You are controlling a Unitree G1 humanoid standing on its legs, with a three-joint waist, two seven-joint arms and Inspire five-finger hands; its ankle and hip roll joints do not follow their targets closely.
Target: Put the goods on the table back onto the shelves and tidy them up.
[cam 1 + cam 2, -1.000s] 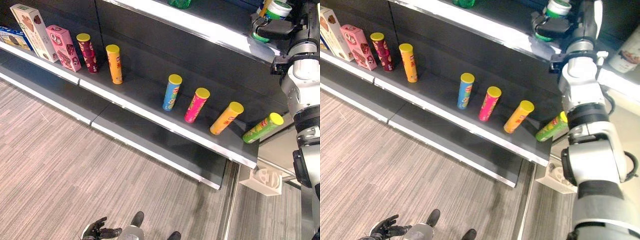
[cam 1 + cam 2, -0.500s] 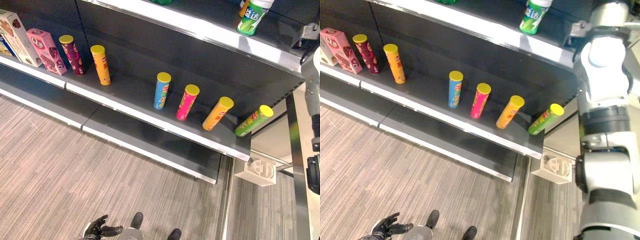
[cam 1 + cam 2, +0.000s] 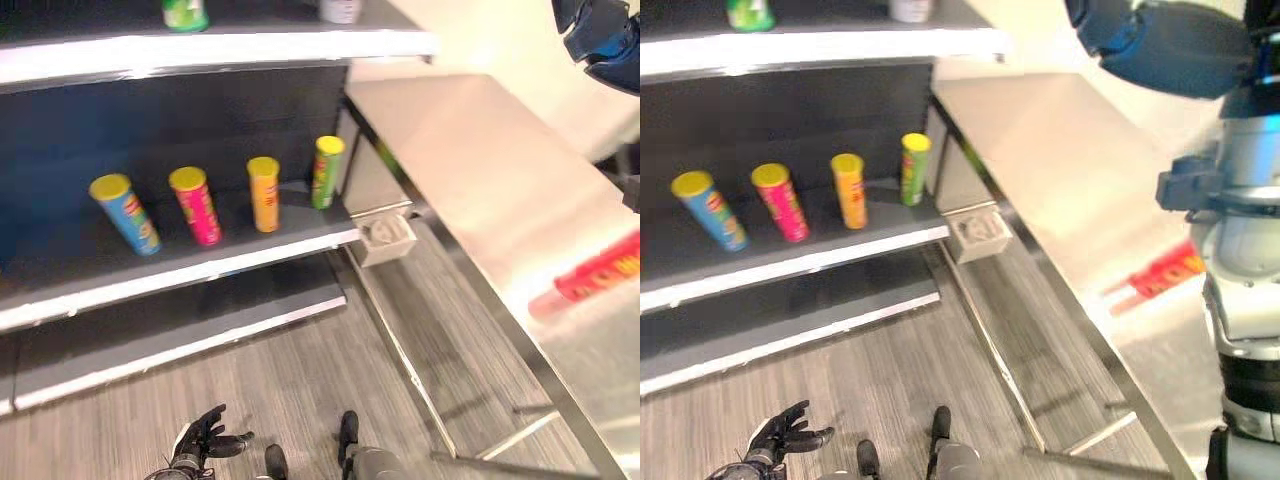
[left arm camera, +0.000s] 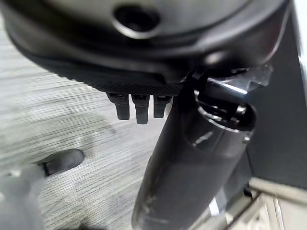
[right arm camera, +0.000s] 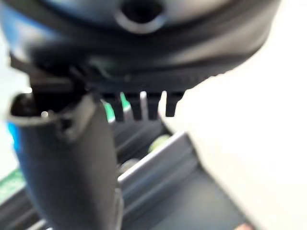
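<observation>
A big dark shelf unit stands on the left and a long shiny metal table stands on the right, on a grey striped floor. One red tube can stands upright on the table near the right edge. Its long side points up from the table, with its pale reflection below it. Four tube cans with yellow lids stand in a row on the middle shelf board: a blue can, a pink can, an orange can and a green can. They stand apart from each other and lean a bit. The green can is at the end next to the table. On the top board are a green bottle and a pale cup. A small white holder sits low between the shelves and the table. The left hand hangs low over the floor with its fingers spread and holds nothing. The right hand is up high above the table, and I cannot tell how its fingers are.
</observation>
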